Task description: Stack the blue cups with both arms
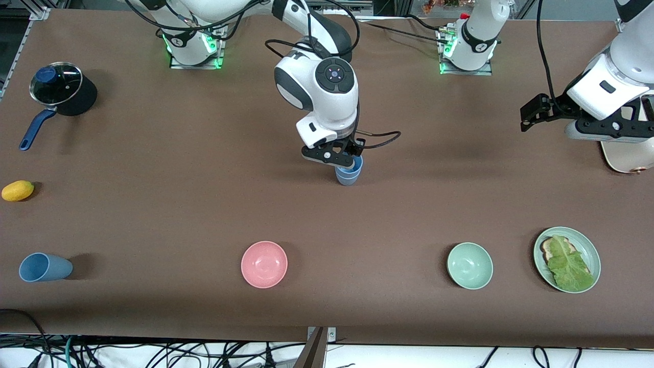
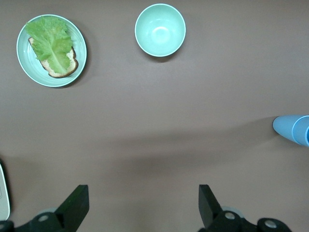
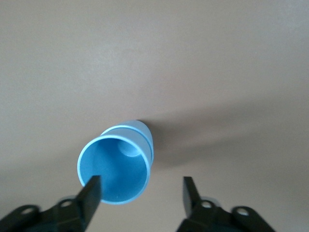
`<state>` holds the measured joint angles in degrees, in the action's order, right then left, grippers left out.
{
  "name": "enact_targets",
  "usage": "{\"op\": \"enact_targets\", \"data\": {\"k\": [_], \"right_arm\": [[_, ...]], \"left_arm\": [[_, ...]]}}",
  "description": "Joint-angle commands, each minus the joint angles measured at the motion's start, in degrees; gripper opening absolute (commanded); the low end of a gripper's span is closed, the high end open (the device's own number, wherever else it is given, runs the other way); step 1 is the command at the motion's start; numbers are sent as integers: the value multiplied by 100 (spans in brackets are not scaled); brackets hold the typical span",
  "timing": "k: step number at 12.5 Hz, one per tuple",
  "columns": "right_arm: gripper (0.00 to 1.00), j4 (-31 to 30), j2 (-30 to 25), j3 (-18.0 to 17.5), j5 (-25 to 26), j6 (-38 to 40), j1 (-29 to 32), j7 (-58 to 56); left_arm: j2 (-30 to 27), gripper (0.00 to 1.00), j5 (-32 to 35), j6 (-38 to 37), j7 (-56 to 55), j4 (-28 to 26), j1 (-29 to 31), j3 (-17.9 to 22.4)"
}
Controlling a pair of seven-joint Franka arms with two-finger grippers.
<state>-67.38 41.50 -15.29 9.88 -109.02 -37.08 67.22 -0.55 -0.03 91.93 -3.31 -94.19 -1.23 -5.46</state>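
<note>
Right wrist view, nested blue cups (image 3: 116,166), right end effector (image 3: 142,191) apart (left (image 2: 144,203) too)

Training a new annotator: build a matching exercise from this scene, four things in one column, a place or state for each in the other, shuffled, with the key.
1. right gripper
2. left gripper
3. lying blue cup
4. lettuce

A. on its side, toward the right arm's end of the table
B. on the green plate
C. open at the stacked blue cups
D. open over bare table, waiting

Pairs: 1-C, 2-D, 3-A, 4-B
</note>
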Motion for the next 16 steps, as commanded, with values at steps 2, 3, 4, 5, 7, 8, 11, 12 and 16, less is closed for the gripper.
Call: {"op": "enact_targets", "data": {"k": [2,3,4,5,7,8,11,12,16], "right_arm": [[100,102,-386,0,5,643,533,-873],[100,102,-475,-9,-21,993,796,-1260],[100,102,-554,-9,-30,1240,1051,-1464],[100,102,-642,0,-135,1277,1332,-1519],[100,102,-800,-26,-441,1365,2070,-2313],[100,102,-949,8,-783,1557,2404,-2971],[100,93,-1432,26,-900,2287,3127,-3846],[100,6,-1721,244,-926,2480,3137,-4040],[100,-2502,-3863,1193,-1295,1991,3242,-5251]], "left_arm": [[2,100,108,-52,85,102,-36,19],[2,100,108,-52,85,102,-35,19],[2,100,108,-52,85,102,-35,19],[2,100,108,-52,85,102,-44,19],[2,100,108,-52,85,102,-44,19],[2,100,108,-52,85,102,-36,19],[2,100,108,-52,85,102,-35,19],[2,100,108,-52,85,102,-35,19],[2,100,108,-52,85,102,-35,19]]}}
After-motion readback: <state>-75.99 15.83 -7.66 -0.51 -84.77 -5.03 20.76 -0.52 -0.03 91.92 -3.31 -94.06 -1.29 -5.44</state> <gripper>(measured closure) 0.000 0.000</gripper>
